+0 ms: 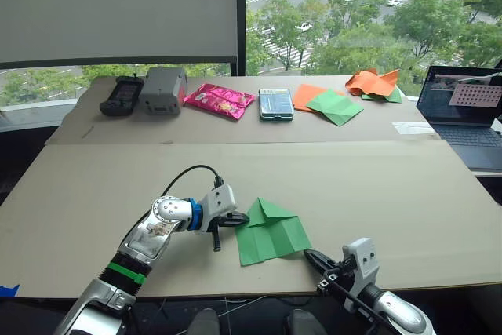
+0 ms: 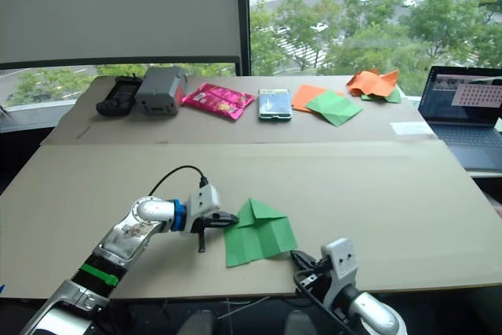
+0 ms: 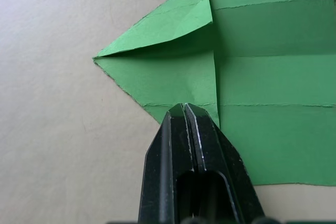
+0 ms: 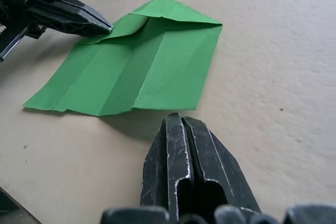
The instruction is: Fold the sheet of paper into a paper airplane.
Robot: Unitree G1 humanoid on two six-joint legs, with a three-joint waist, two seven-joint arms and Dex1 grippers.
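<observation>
The bright green sheet of paper (image 1: 271, 233) lies flat on the brown table near the front edge. Its two far corners are folded in to a point, and several lengthwise creases show (image 3: 262, 77). My left gripper (image 1: 243, 220) is shut, its tips resting against the sheet's left edge by the folded flap (image 4: 107, 26). My right gripper (image 1: 310, 255) is shut too and holds nothing. It sits just off the sheet's near right corner, a short gap away (image 4: 181, 119).
Along the far table stand a black device (image 1: 121, 95), a grey box (image 1: 162, 89), a pink packet (image 1: 219, 100), a small flat plastic case, orange and dull green sheets (image 1: 329, 103) and a crumpled paper heap (image 1: 375, 84). A laptop (image 1: 463, 111) sits at the right.
</observation>
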